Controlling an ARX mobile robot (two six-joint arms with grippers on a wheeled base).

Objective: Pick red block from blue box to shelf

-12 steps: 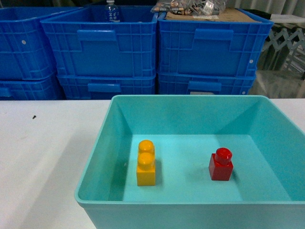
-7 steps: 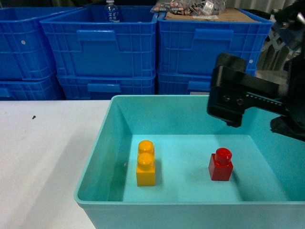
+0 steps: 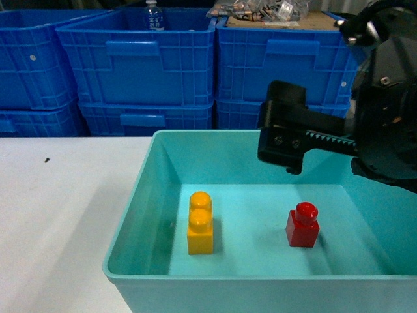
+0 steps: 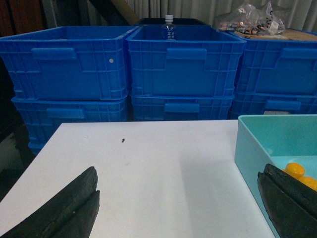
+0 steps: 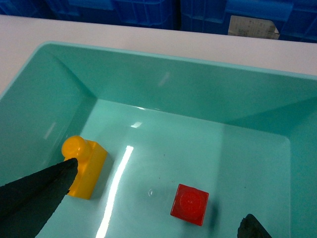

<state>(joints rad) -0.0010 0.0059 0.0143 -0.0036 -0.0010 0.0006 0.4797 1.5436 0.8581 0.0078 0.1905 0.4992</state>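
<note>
Red block [image 3: 302, 225] sat upright on the floor of the blue box [image 3: 130, 215], right of centre in the head view, with its single round stud facing up. Its surface was glossy red plastic, cube-shaped, and nothing touched it. A yellow two-stud brick [image 3: 200, 223] stood well apart to its left on the same floor.

The right arm [image 3: 384, 111] entered from the right edge of the head view and reached leftward over the box. Its black wrist housing hung above the box interior, higher than the red block and mostly to the right of it. The right gripper [image 5: 148, 208] pointed down into the box; in the right wrist view one dark finger [image 5: 34, 191] crossed the lower left corner, overlapping the yellow brick, and the tip of the other showed at the lower right. The fingers were spread wide and held nothing, with the red block lying between them in that view.

The left gripper [image 4: 178, 208] hovered above the white desk [image 4: 148, 163], to the left of the box. Its fingers [image 4: 64, 208] were likewise spread apart and held nothing.

Dark blue ribbed crates [image 3: 143, 65] were stacked behind the desk.
</note>
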